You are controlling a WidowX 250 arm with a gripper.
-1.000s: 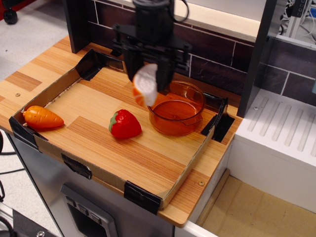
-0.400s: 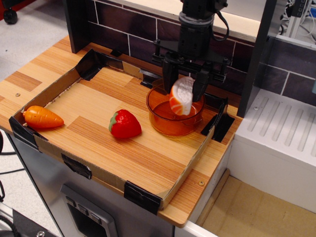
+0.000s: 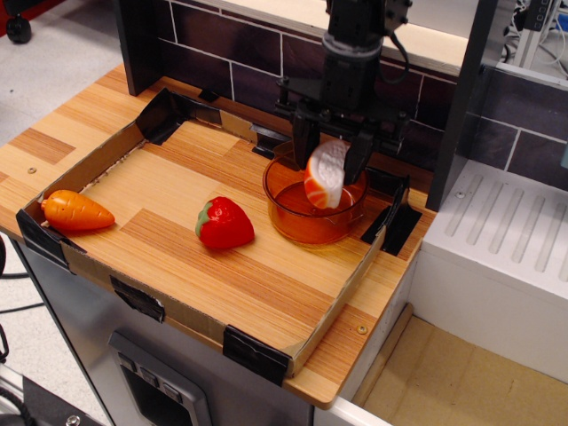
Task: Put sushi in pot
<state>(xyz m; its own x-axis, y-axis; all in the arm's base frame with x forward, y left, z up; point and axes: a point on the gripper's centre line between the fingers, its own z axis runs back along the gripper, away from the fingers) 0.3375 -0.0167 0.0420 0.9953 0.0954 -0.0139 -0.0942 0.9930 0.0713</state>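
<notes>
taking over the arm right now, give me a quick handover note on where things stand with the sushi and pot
Gripper: shut on the sushi, holding it on edge above the pot.
Pot: transparent orange, sitting at the back right of the cardboard tray, nothing visible inside it.
Done: sushi picked up and positioned over the pot's opening.
Left: lower a little if needed, open the jaws so the sushi drops in, then pull the arm away.
Also in the tray: strawberry in the middle, carrot at the left corner, both apart from the pot.
</notes>
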